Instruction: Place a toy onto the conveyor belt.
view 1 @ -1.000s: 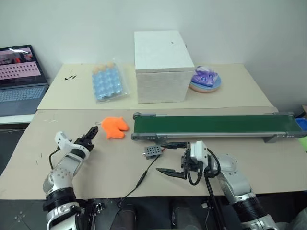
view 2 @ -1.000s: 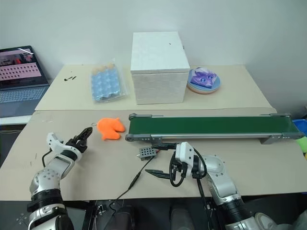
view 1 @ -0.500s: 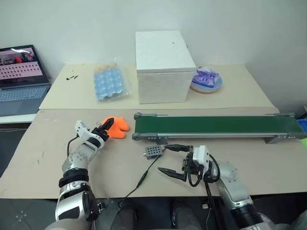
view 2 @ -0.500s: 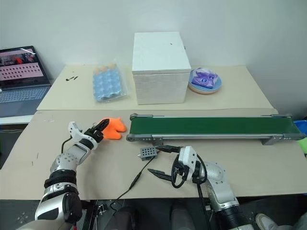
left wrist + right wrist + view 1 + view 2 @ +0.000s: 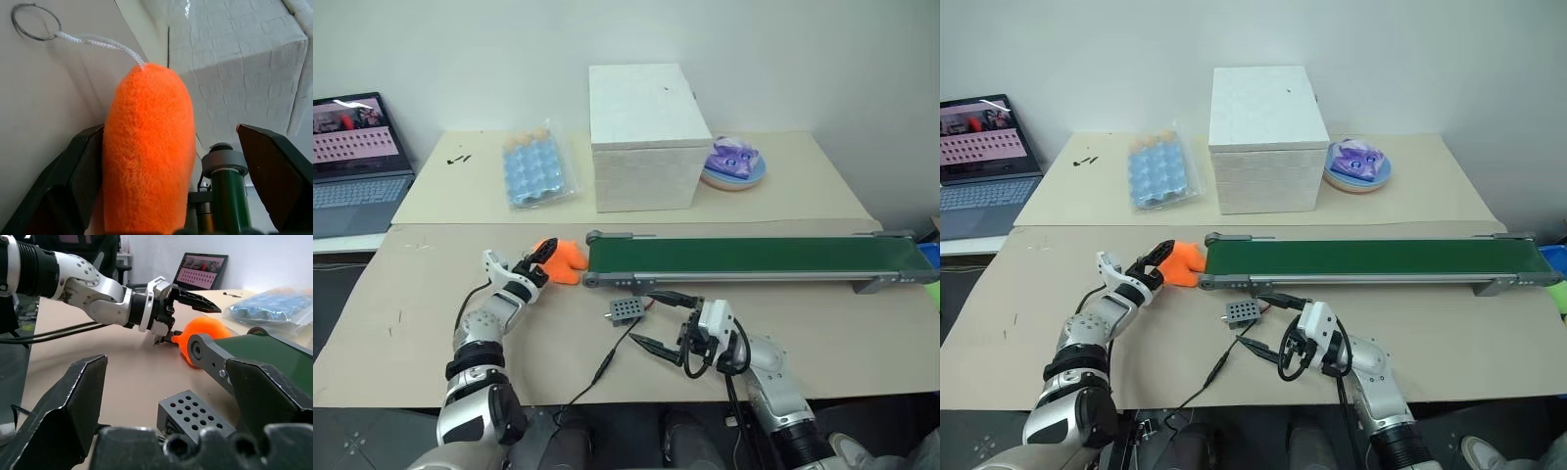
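No text, label, brand, number or sign can be read anywhere. The laptop (image 5: 357, 162) at the far left of the counter shows a screen with rows of small marks, too small to make out.
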{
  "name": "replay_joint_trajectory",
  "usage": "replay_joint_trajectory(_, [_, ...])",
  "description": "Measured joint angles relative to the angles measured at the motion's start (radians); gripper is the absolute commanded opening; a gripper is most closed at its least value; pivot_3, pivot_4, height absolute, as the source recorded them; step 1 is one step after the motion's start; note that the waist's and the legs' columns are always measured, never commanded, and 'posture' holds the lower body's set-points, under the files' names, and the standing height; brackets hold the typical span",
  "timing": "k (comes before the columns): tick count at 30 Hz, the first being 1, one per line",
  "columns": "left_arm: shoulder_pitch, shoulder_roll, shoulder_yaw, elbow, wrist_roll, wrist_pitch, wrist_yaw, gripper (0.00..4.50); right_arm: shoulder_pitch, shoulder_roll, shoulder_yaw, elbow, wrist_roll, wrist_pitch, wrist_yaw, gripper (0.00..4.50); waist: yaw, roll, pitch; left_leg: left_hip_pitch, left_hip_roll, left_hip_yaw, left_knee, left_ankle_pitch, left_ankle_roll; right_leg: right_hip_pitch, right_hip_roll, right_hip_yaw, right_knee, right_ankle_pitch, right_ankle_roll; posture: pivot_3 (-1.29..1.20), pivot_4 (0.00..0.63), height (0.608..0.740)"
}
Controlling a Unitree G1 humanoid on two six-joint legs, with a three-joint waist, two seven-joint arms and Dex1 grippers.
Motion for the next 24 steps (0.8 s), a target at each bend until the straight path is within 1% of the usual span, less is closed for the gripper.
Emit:
replay_joint_trajectory(9, [0.0, -0.001, 0.001, 0.0, 0.0, 0.0, 0.0, 4.41, -0.03, -0.001, -0.001, 0.034, -0.008, -0.014, -0.023, 4.5, 0.0, 0.0, 0.0, 0.0, 0.0, 0.0, 0.0, 0.0, 0.0, 0.0, 0.0, 0.0, 0.0, 0.0, 0.0, 0.0, 0.15, 0.74])
replay_joint_trajectory(11, [0.0, -0.001, 0.001, 0.0, 0.001, 0.001, 0.0, 3.89, -0.03, -0.002, -0.001, 0.034, -0.008, -0.015, -0.026, 4.5, 0.0, 0.0, 0.0, 0.0, 0.0, 0.0, 0.0, 0.0, 0.0, 0.0, 0.0, 0.0, 0.0, 0.0, 0.0, 0.0, 0.15, 0.74])
replay_joint_trajectory(12, [0.0, -0.001, 0.0, 0.0, 0.003, 0.004, 0.0, 3.71, -0.03, -0.002, -0.001, 0.034, -0.008, -0.015, -0.027, 4.5, 0.0, 0.0, 0.0, 0.0, 0.0, 0.0, 0.0, 0.0, 0.0, 0.0, 0.0, 0.0, 0.0, 0.0, 0.0, 0.0, 0.15, 0.74])
replay_joint_trajectory(13, [0.0, -0.001, -0.001, 0.0, 0.005, 0.01, 0.0, 3.42, -0.03, -0.003, -0.001, 0.034, -0.008, -0.015, -0.027, 4.5, 0.0, 0.0, 0.0, 0.0, 0.0, 0.0, 0.0, 0.0, 0.0, 0.0, 0.0, 0.0, 0.0, 0.0, 0.0, 0.0, 0.15, 0.74])
replay_joint_trajectory(15, [0.0, -0.004, -0.004, 0.0, 0.006, 0.014, 0.0, 2.6, -0.03, -0.005, -0.001, 0.034, -0.008, -0.015, -0.028, 4.5, -0.001, 0.0, 0.0, 0.0, 0.0, 0.0, 0.0, 0.0, 0.0, 0.0, 0.0, 0.0, 0.0, 0.0, 0.0, 0.0, 0.15, 0.74])
replay_joint_trajectory(16, [0.0, -0.004, -0.006, 0.0, 0.007, 0.015, 0.0, 2.29, -0.03, -0.005, -0.001, 0.034, -0.008, -0.015, -0.029, 4.5, -0.001, 0.0, 0.0, 0.0, 0.0, 0.0, 0.0, 0.0, 0.0, 0.0, 0.0, 0.0, 0.0, 0.0, 0.0, 0.0, 0.15, 0.74])
replay_joint_trajectory(19, [0.0, -0.005, -0.012, 0.0, 0.012, 0.017, 0.001, 1.13, -0.03, -0.007, -0.001, 0.034, -0.009, -0.015, -0.03, 4.5, -0.003, 0.0, 0.0, -0.001, 0.0, 0.0, 0.0, 0.0, 0.0, 0.0, 0.0, 0.0, 0.0, 0.0, 0.0, 0.0, 0.15, 0.74])
replay_joint_trajectory(22, [0.0, -0.005, -0.014, 0.0, 0.018, 0.018, 0.003, 0.17, -0.03, -0.007, -0.001, 0.035, -0.013, -0.016, -0.032, 4.5, -0.004, 0.0, 0.0, -0.001, 0.0, 0.0, 0.0, 0.0, 0.0, 0.0, 0.0, 0.0, 0.0, 0.0, 0.0, 0.0, 0.15, 0.74])
replay_joint_trajectory(23, [0.0, -0.005, -0.014, 0.0, 0.018, 0.018, 0.003, 0.05, -0.03, -0.007, -0.001, 0.035, -0.015, -0.016, -0.032, 4.5, -0.004, 0.0, 0.0, -0.001, 0.0, 0.0, 0.0, 0.0, 0.0, 0.0, 0.0, 0.0, 0.0, 0.0, 0.0, 0.0, 0.15, 0.74])
replay_joint_trajectory(24, [0.0, -0.005, -0.014, 0.0, 0.018, 0.018, 0.004, 0.05, -0.03, -0.007, -0.001, 0.035, -0.016, -0.016, -0.033, 4.5, -0.004, 0.0, 0.0, -0.001, 0.0, 0.0, 0.0, 0.0, 0.0, 0.0, 0.0, 0.0, 0.0, 0.0, 0.0, 0.0, 0.15, 0.74])
